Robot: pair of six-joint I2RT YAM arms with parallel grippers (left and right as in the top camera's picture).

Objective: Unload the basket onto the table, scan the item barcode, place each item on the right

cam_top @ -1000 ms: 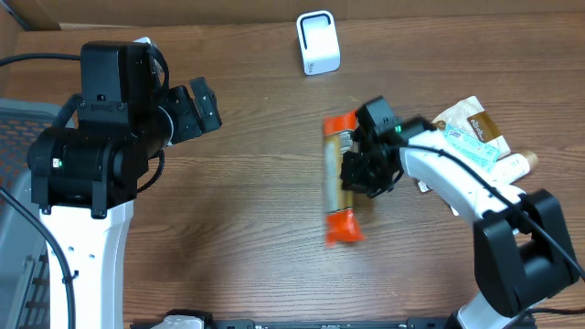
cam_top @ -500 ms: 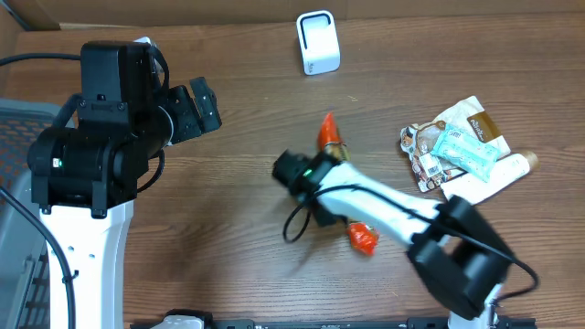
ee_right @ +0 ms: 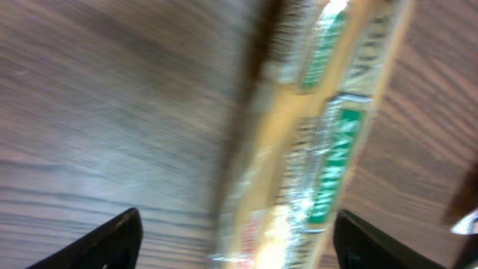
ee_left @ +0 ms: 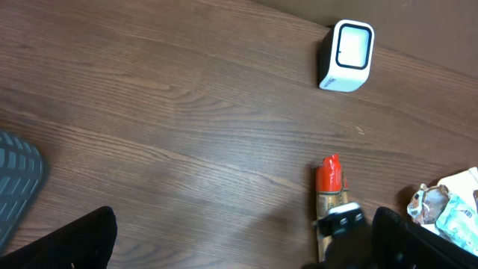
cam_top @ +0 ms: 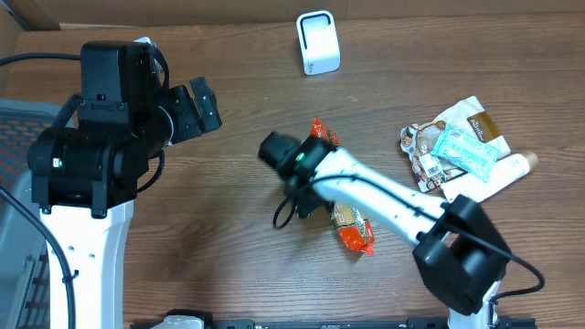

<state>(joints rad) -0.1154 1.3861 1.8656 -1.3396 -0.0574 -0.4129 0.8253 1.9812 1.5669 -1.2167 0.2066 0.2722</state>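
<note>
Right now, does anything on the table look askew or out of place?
The orange-ended snack package lies slanted mid-table, partly under the right arm and well away from the white scanner. The right gripper is open over it, not holding it. The packets at the right are a loose heap.

The right gripper turned the snack pack roughly in place and opened.

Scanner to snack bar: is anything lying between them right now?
Nothing in the way: between the scanner and the snack bar is bare table, apart from a tiny speck just off the line. The left wrist view shows it best.
</note>
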